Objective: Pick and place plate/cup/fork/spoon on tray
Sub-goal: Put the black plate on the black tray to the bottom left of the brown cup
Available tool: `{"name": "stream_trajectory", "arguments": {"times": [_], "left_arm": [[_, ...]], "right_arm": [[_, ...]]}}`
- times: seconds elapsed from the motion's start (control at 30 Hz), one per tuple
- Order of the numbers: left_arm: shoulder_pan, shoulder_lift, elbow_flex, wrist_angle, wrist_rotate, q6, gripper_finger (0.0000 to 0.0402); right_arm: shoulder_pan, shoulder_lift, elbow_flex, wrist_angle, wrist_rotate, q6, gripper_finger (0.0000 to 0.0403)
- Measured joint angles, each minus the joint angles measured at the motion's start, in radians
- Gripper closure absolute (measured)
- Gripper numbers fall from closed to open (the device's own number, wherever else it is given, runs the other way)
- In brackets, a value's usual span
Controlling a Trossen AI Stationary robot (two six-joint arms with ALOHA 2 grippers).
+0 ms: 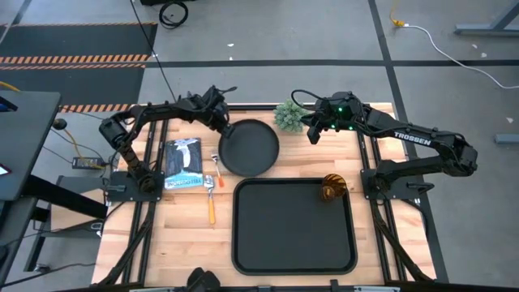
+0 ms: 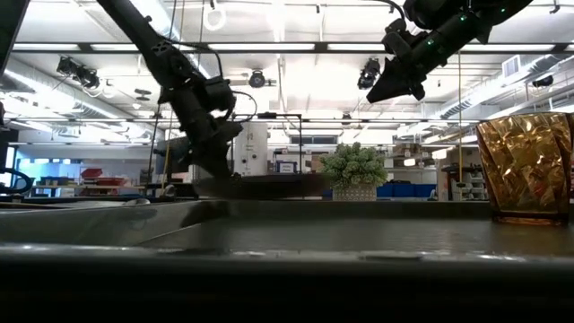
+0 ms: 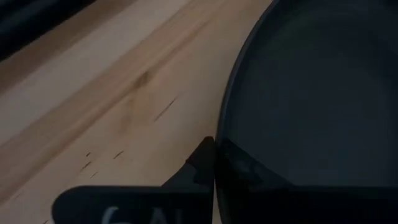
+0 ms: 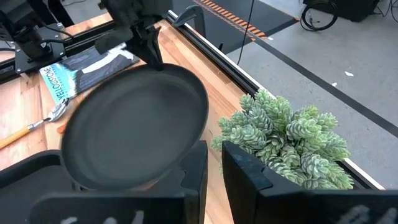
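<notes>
The round black plate (image 1: pixel 249 148) sits just beyond the far edge of the black tray (image 1: pixel 293 243). My left gripper (image 1: pixel 220 122) is shut on the plate's far left rim. My right gripper (image 1: pixel 312 134) hangs raised and empty just right of the green plant (image 1: pixel 288 116), its fingers nearly together. The amber cup (image 1: pixel 333 188) stands upright in the tray's far right corner. The fork and spoon, two orange-handled pieces (image 1: pixel 212 203), lie on the wood left of the tray; I cannot tell which is which. My left gripper holds the plate's rim (image 3: pixel 219 140) at its far left side, one finger outside the rim (image 3: pixel 200 158) and one inside over the plate's floor. The fingers come slanting down from the far left. Whether the plate is lifted off the wood I cannot tell.
A blue and white booklet (image 1: pixel 182 162) lies left of the plate, beside the left arm's base. The plant stands at the far edge, close to my right gripper. Most of the tray's floor is bare.
</notes>
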Motion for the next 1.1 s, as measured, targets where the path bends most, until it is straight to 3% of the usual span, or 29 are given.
{"name": "stream_trajectory", "arguments": {"times": [0.2,0.37,0.9,1.1], "left_arm": [[-0.048,0.0,0.116,-0.185,0.011,0.062,0.039],[-0.168,0.0,0.135,-0.226,0.014,0.046,0.039],[-0.595,0.002,0.137,-0.077,-0.186,-0.234,0.0389],[-0.724,0.068,0.15,0.025,-0.233,-0.328,0.0389]], "right_arm": [[0.0,0.0,0.0,-0.001,0.0,-0.001,0.0349],[0.0,0.0,0.0,0.0,0.0,0.0,0.0349],[0.007,0.0,0.0,-0.047,-0.034,0.039,0.0349],[0.052,0.0,0.0,-0.112,-0.039,0.027,0.0349]]}}
